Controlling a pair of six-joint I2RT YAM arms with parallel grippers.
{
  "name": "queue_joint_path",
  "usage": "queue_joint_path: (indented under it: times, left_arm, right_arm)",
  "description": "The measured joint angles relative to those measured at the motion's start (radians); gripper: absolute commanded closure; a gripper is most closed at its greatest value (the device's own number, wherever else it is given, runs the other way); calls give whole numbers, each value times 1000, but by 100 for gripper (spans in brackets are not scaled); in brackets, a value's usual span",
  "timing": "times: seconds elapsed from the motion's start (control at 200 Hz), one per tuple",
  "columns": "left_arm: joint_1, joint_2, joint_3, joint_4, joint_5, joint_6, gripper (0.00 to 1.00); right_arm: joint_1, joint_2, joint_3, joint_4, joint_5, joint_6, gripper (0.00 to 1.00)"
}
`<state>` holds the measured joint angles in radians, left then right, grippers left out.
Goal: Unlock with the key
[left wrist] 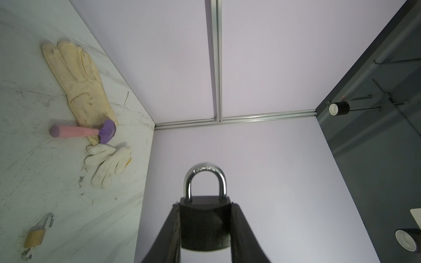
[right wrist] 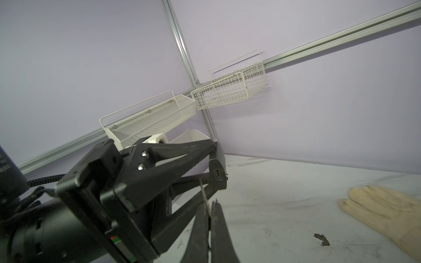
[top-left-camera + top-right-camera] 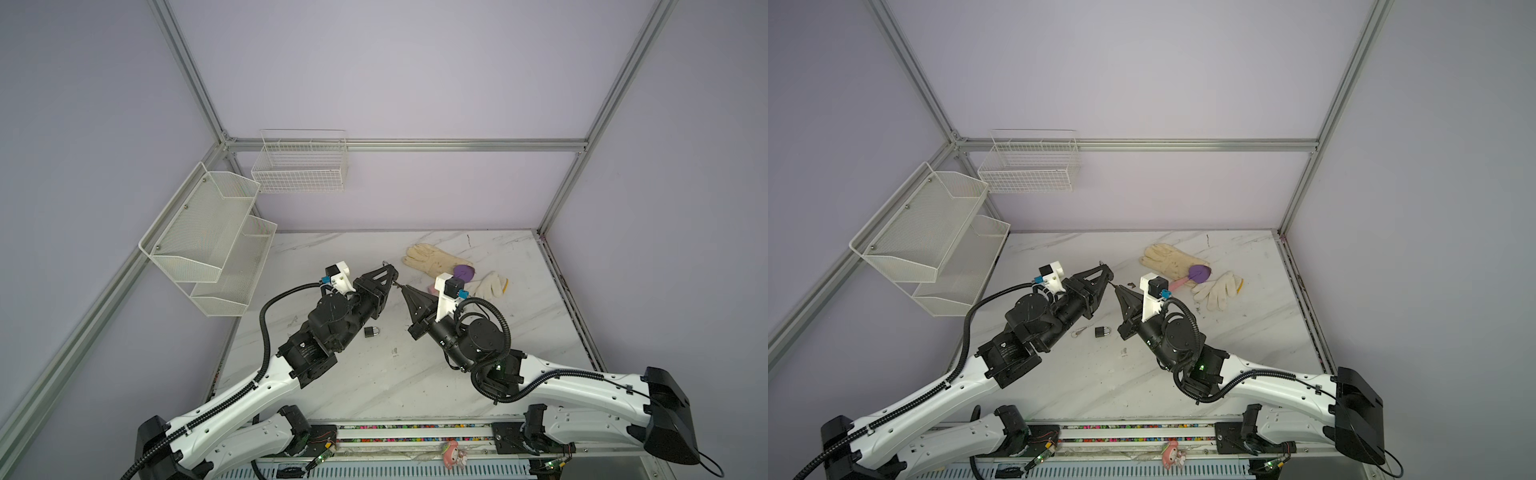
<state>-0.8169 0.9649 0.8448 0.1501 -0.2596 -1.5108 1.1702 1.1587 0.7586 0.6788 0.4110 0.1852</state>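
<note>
My left gripper (image 1: 205, 206) is shut on a black padlock (image 1: 204, 224), its silver shackle (image 1: 205, 176) sticking out past the fingertips. In both top views this gripper (image 3: 390, 276) is raised over the middle of the table, facing my right gripper (image 3: 404, 288). My right gripper (image 2: 210, 205) is shut on a thin metal key (image 2: 204, 193), seen edge-on. The key's tip lies just beside the keyhole (image 2: 217, 174) in the padlock's underside. Whether it touches the hole I cannot tell.
A second black padlock (image 3: 372, 331) lies on the marble table (image 3: 415, 374) below the grippers, a loose key ring (image 3: 1080, 331) beside it. A brass padlock (image 1: 35, 236) lies open. Two gloves (image 3: 432, 257) (image 3: 492, 284) and a pink-and-purple tool (image 3: 463, 272) lie behind. Wire baskets (image 3: 299, 166) hang at left.
</note>
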Motion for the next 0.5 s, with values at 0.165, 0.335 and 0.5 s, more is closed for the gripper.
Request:
queue_joint_path:
  times: [0.165, 0.335, 0.5]
  left_arm:
    - [0, 0, 0, 14, 3, -1, 100]
    - [0, 0, 0, 14, 6, -13, 100]
    - [0, 4, 0, 14, 12, -16, 100]
  right_arm:
    - [1, 0, -12, 13, 42, -20, 100]
    - [1, 0, -12, 31, 65, -43, 100]
    - [1, 18, -5, 50, 59, -61, 100]
